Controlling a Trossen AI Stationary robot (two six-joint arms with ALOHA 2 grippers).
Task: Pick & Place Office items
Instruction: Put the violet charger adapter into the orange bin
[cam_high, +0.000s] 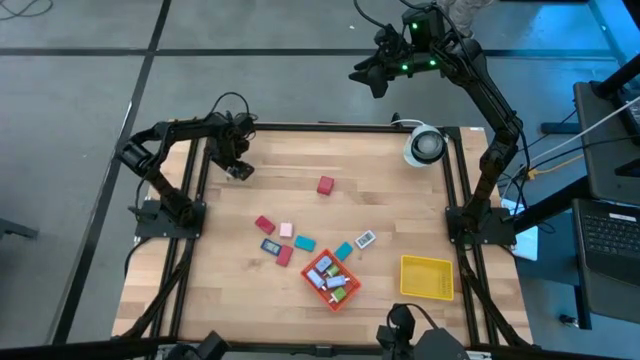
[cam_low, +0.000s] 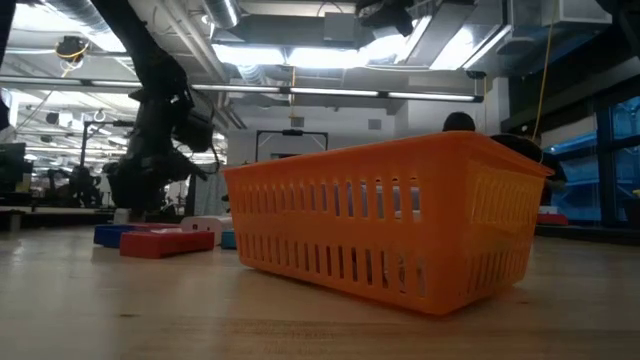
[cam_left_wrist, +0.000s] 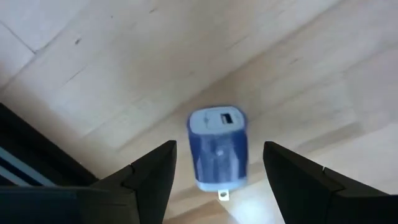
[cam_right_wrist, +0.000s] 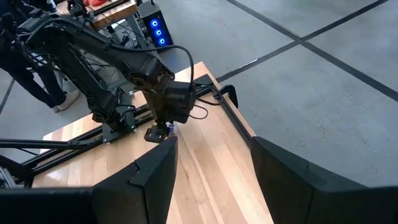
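Observation:
My left gripper (cam_high: 238, 170) hangs fingers down over the table's far left part, open. Below it a blue-and-white plug-in charger block (cam_left_wrist: 217, 149) lies on the wood between the two fingers (cam_left_wrist: 158, 174), with a gap on each side. The right wrist view shows the same gripper (cam_right_wrist: 159, 133) from afar. Several small office items lie mid-table: a red cube (cam_high: 325, 185), a red piece (cam_high: 264, 225), a pink one (cam_high: 286, 230), a teal one (cam_high: 305, 242). My right gripper (cam_high: 377, 78) waits open, high beyond the far edge.
An orange slotted basket (cam_high: 318, 290) (cam_low: 390, 220) with several small pieces in it stands near the front middle. A yellow tray (cam_high: 427, 277) sits at the front right. A white corded device with a round face is at the far right corner. Black frame rails border the table.

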